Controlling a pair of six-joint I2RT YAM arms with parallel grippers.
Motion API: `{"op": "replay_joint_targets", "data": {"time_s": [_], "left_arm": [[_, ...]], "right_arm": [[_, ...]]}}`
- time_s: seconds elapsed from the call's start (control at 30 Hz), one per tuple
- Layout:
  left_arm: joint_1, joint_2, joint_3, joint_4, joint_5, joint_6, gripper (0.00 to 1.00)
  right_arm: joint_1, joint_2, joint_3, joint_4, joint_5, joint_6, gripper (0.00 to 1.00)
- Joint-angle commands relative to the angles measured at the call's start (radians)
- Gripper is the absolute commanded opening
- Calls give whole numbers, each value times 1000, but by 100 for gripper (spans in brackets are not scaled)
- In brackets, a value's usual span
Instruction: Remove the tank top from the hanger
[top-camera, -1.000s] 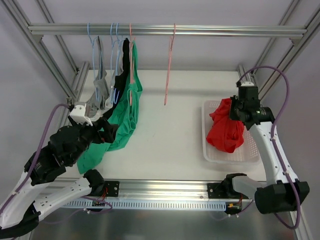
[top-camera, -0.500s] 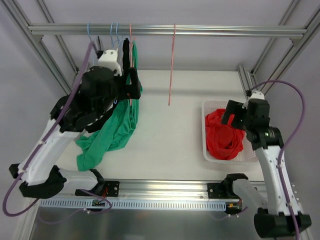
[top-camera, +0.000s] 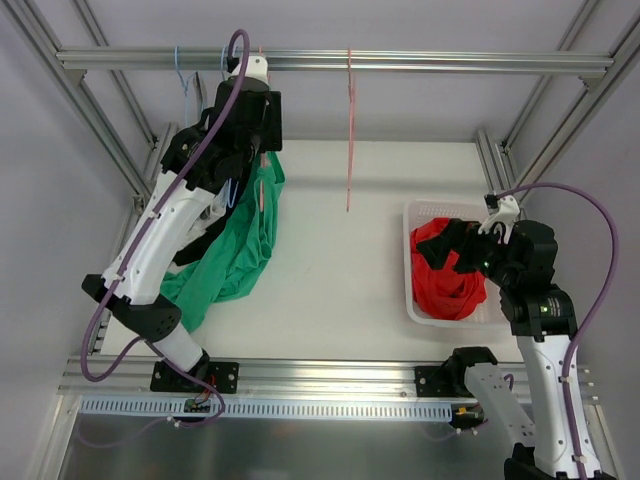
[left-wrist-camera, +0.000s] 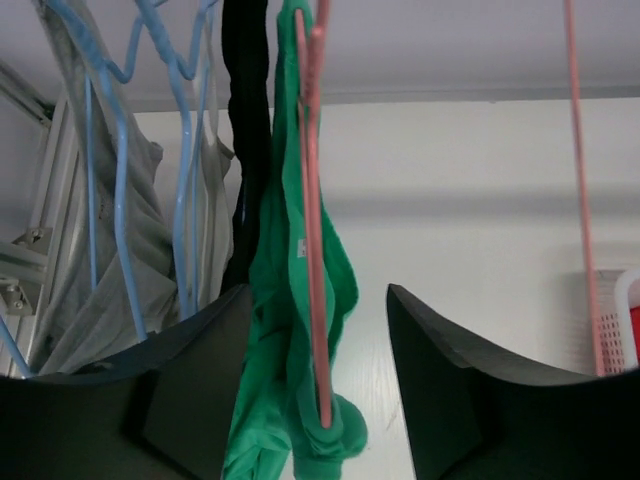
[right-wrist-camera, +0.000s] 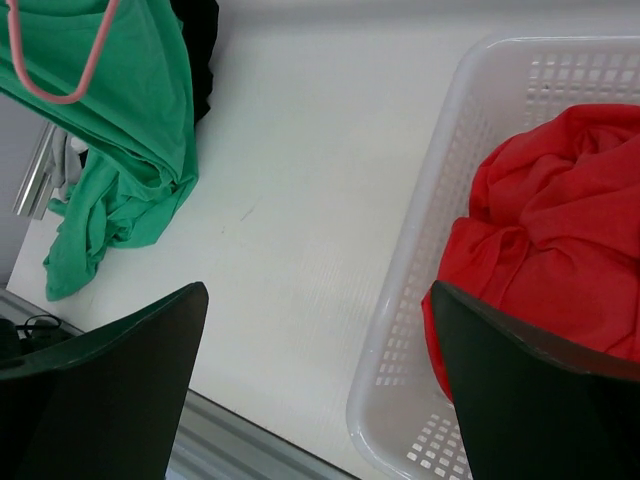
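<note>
While the green tank top hangs on its pink hanger from the rail at the back left, with its lower part lying in a heap on the table, the left gripper is raised just in front of the hanger. Its jaws stand partly apart, with the cloth and the pink wire between them, and I see no firm hold on anything. The right gripper is wide open and holds nothing. It hovers over the white basket, in which a red garment lies. To my judgement the step in hand is taking hold of the green cloth, and to do it well the left jaws should catch only cloth, not the wire (at this moment both are in the gap, so a plain squeeze would pinch them together). I would move a little toward the strap side and grip high, then draw the strap off over the end of the hanger rather than pull straight down. A black garment and blue hangers with grey cloth hang just beside it, so the pull should go away from them. An empty pink hanger hangs well apart to the right.
</note>
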Motion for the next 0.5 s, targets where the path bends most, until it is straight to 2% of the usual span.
{"op": "replay_joint_targets", "data": {"time_s": [0.0, 0.1, 0.23, 0.4, 0.47], "left_arm": [[48, 22, 46, 2, 67, 19, 54], [65, 60, 53, 2, 96, 17, 49], [68, 89, 75, 4, 120, 14, 31], [75, 109, 85, 2, 120, 10, 18], [79, 109, 85, 2, 119, 5, 7]], "right_arm": [[-3, -17, -3, 45, -74, 31, 100], [-3, -26, -9, 64, -84, 47, 100], [-3, -29, -9, 70, -87, 51, 99], [-3, -40, -13, 74, -84, 53, 99], [-3, -44, -15, 74, -82, 50, 100]]}}
